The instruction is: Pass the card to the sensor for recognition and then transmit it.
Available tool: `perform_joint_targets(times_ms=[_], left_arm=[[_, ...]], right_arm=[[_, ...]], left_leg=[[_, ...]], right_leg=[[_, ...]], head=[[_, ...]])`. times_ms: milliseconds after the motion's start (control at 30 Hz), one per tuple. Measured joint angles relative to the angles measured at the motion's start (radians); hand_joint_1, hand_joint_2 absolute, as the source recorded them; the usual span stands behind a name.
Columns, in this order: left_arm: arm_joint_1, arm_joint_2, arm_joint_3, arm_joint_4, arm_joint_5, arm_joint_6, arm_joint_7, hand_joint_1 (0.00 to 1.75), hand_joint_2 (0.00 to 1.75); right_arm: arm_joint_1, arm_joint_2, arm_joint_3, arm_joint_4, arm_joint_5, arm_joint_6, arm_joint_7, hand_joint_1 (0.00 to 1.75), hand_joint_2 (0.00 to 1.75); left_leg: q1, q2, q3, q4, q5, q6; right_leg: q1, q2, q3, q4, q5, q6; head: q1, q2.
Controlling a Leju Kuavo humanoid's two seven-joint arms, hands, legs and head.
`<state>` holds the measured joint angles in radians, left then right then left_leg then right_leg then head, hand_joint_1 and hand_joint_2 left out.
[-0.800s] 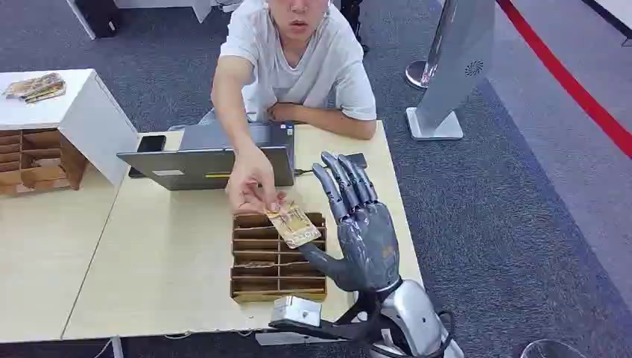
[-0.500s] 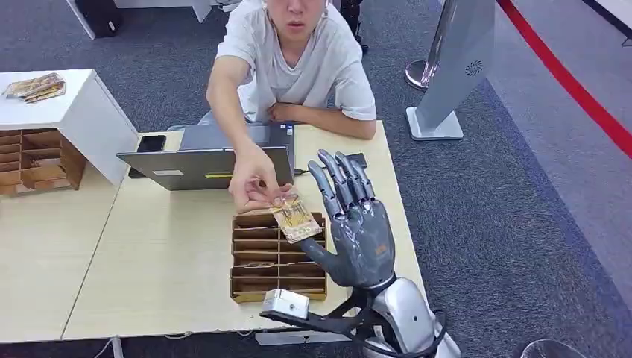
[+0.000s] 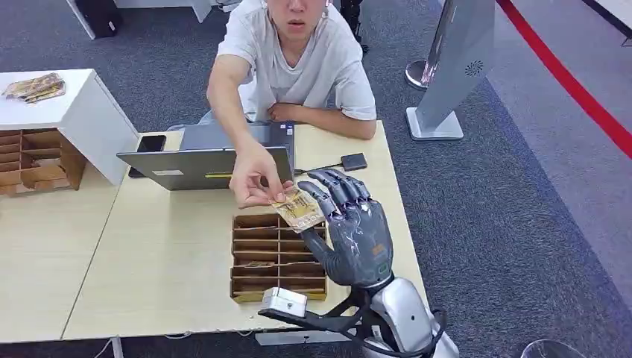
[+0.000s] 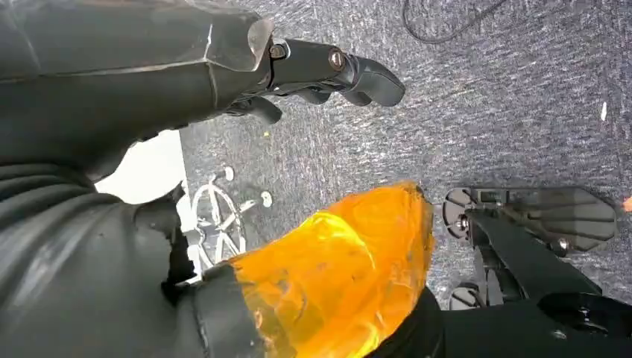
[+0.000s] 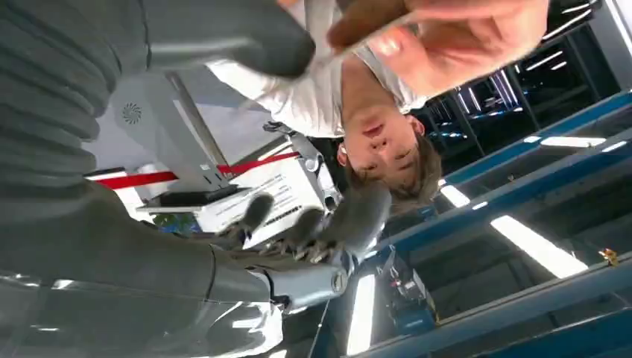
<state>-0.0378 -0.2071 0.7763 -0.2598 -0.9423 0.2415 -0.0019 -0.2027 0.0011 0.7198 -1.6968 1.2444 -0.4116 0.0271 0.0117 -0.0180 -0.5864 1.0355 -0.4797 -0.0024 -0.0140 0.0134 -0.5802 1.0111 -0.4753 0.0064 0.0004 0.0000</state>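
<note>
One small rectangular card (image 3: pixel 297 208), tan and printed, writing too small to read, pinched at one end by person's hand (image 3: pixel 253 181) with other end at thumb of grey metallic right hand (image 3: pixel 356 235), its dark fingers still closing and not yet pinching card. Held above one brown cardboard divider tray (image 3: pixel 277 258) with two columns of slots, on pale wood-grain table (image 3: pixel 164 253). Left hand (image 4: pixel 313 71): fingers open, whether holding anything cannot tell. One grey laptop (image 3: pixel 205 165), one small black square sensor (image 3: pixel 353 161) nearby.
</note>
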Motion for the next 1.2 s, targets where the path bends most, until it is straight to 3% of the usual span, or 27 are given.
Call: perform_joint_targets(times_ms=[600,1033,1200], left_arm=[[0.0,0.0,0.0,0.0,-0.018,-0.007,0.003,0.0,0.0],[0.0,-0.001,0.02,-0.001,-0.048,-0.009,-0.007,0.0,0.0],[0.0,-0.001,0.028,-0.001,-0.049,-0.008,-0.01,0.0,0.0]], right_arm=[[0.0,0.005,0.0,0.0,-0.019,0.015,-0.003,1.75,1.75],[0.009,0.006,0.002,-0.009,-0.301,0.096,-0.098,1.75,1.75],[0.018,0.006,-0.002,-0.01,-0.332,0.104,-0.108,1.75,1.75]], left_leg=[[0.0,0.0,0.0,0.0,0.0,0.0],[0.0,0.0,0.0,0.0,0.0,0.0],[0.0,0.0,0.0,0.0,0.0,0.0]], right_leg=[[0.0,0.0,0.0,0.0,0.0,0.0],[0.0,0.0,0.0,0.0,0.0,0.0],[0.0,0.0,0.0,0.0,0.0,0.0]], head=[[0.0,0.0],[0.0,0.0],[0.0,0.0]])
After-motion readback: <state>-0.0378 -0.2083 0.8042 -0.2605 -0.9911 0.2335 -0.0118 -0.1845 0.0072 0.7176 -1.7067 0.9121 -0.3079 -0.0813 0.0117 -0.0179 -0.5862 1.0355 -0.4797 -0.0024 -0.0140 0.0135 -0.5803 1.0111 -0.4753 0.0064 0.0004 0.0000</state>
